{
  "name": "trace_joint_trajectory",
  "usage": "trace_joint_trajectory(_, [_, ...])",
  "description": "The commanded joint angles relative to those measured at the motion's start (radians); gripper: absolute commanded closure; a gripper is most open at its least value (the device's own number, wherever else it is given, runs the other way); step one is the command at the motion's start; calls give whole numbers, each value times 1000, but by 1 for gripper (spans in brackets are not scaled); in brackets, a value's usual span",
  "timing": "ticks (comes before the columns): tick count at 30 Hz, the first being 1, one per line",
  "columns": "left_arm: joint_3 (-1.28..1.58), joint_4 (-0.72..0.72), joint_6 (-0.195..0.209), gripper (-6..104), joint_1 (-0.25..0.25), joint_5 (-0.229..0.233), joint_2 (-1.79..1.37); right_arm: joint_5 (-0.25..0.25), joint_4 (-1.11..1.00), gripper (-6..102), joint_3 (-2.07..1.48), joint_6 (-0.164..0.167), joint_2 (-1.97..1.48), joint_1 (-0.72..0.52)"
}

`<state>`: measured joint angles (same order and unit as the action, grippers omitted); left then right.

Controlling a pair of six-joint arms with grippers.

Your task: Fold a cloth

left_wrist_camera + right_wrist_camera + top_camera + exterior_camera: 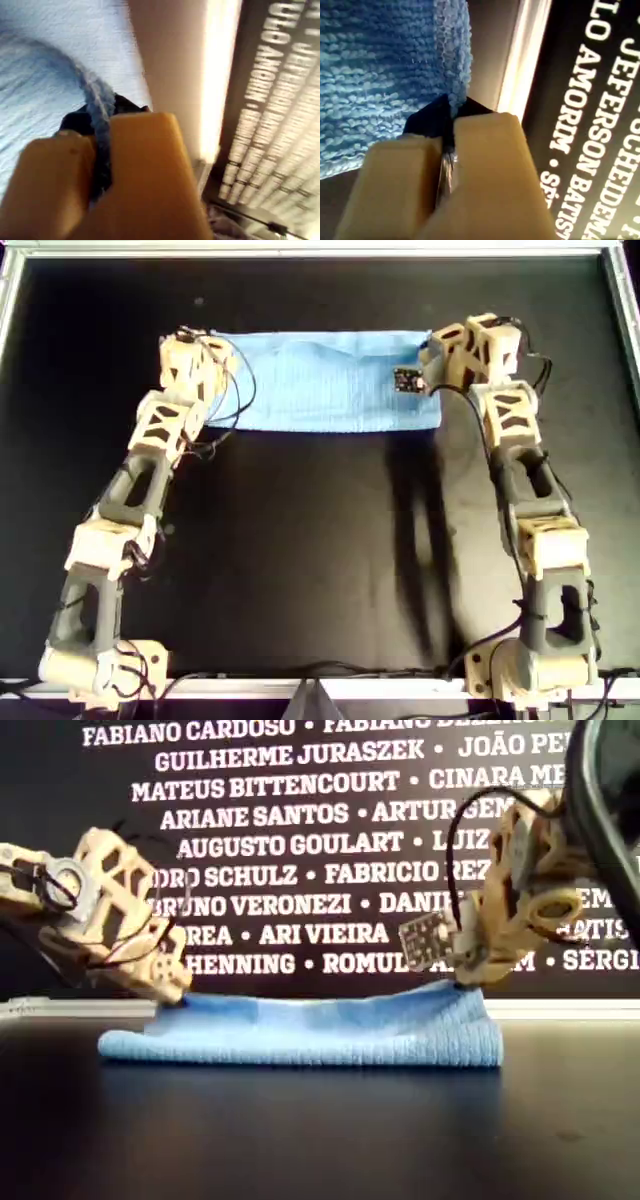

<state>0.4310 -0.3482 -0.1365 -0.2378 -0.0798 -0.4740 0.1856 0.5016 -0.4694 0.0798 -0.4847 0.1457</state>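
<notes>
The light blue cloth (pixel 320 380) lies as a wide folded strip at the far side of the black table. It also shows in the exterior view (pixel 300 1028). My first gripper (pixel 102 125) is shut on a bunched edge of the cloth (pixel 50 60). My second gripper (pixel 449 120) is shut on an edge of the cloth (pixel 370 60). One arm's gripper (pixel 205 350) sits at the cloth's far corner on the overhead view's left, the other arm's gripper (pixel 432 355) at the far corner on its right. The wrist views do not show which arm is which.
The black table (pixel 320 560) is framed by a pale metal rim (pixel 300 252). A black banner with white names (pixel 300 820) stands behind the cloth. A small circuit board (pixel 407 380) hangs over the cloth by one gripper.
</notes>
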Motion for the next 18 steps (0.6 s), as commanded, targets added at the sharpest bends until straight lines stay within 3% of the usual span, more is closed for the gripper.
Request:
trace_joint_trajectory(1, [-118, 25, -5, 99, 20, -5, 11, 3, -35, 95, 115, 3, -17, -5])
trace_joint_trajectory(5, [-181, 25, -5, 99, 20, -14, 64, 8, -35, 94, 164, -3, 29, -6])
trace_joint_trajectory(8, [-218, 25, -3, 94, 20, -20, 100, 0, -35, 85, 198, -8, 57, -6])
trace_joint_trajectory(14, [-241, 25, -5, 58, 20, -3, 101, -5, -35, 48, 230, 3, 64, -8])
trace_joint_trajectory(18, [-241, 25, -5, 44, 20, -3, 104, -5, -35, 34, 230, 5, 57, -6])
